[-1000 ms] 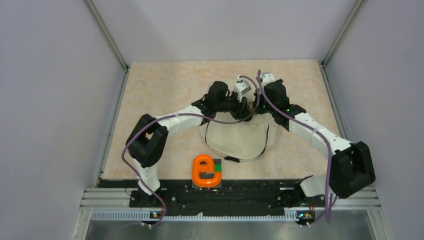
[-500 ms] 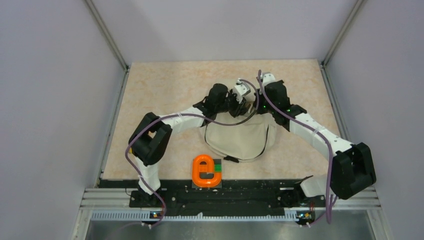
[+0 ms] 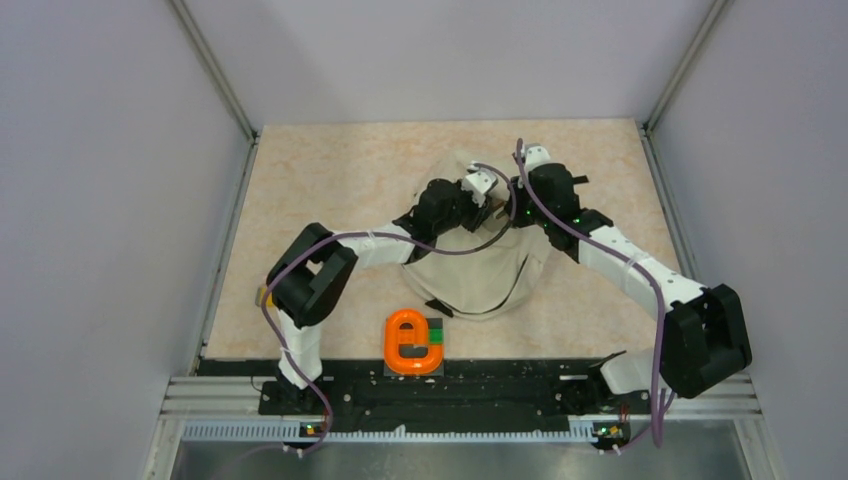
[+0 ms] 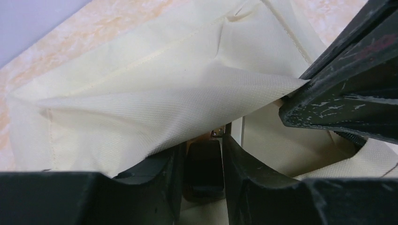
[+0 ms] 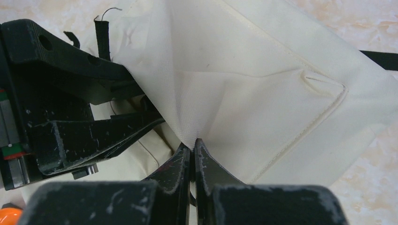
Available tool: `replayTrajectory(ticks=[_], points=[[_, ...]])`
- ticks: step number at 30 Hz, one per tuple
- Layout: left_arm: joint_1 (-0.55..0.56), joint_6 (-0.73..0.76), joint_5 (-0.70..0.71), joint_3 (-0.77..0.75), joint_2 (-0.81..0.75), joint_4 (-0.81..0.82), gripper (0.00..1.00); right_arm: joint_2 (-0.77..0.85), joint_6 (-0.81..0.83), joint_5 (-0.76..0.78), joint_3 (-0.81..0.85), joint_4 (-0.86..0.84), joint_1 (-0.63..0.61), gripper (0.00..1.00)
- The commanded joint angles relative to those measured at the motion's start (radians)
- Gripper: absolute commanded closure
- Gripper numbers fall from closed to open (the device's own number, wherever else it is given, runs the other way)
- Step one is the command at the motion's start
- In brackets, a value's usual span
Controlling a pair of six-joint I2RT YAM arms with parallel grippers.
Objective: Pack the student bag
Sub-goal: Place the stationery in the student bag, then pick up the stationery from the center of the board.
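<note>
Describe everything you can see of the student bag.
The student bag is soft cream woven fabric with stitched seams and black strap trim, lying crumpled on the table. Its far edge is lifted: the right gripper pinches a fold shut, and the left gripper sits under draped cloth beside it.

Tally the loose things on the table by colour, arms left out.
Cream: 1, the student bag
Orange: 1, the letter-shaped piece at the near edge
Dark with a green patch: 1, the small block against the orange piece; I cannot tell whether the two are joined
Yellow: 1, the thing at the left edge, partly behind the left arm
Total: 4
</note>
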State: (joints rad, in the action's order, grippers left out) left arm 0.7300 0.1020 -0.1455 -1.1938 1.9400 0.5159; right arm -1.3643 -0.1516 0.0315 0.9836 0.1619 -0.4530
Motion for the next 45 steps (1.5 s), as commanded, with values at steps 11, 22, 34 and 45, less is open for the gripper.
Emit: replayTrajectory(ticks=[11,22,34,45], points=[[0.006,-0.204,0.000,0.136,-0.257,-0.119,0.19,-0.016,-0.019,0.006,0.041,-0.066,0.000,1.00],[-0.048,-0.472,0.345,0.223,-0.660,-0.872,0.10,-0.004,-0.024,-0.007,-0.003,-0.095,0.000,1.00],[-0.611,-0.780,0.419,0.531,-0.955,-0.955,0.02,-0.011,-0.028,-0.059,-0.022,-0.124,0.001,1.00],[-1.063,-0.905,0.455,0.608,-0.988,-0.879,0.02,-0.005,-0.038,-0.104,-0.038,-0.144,0.002,1.00]])
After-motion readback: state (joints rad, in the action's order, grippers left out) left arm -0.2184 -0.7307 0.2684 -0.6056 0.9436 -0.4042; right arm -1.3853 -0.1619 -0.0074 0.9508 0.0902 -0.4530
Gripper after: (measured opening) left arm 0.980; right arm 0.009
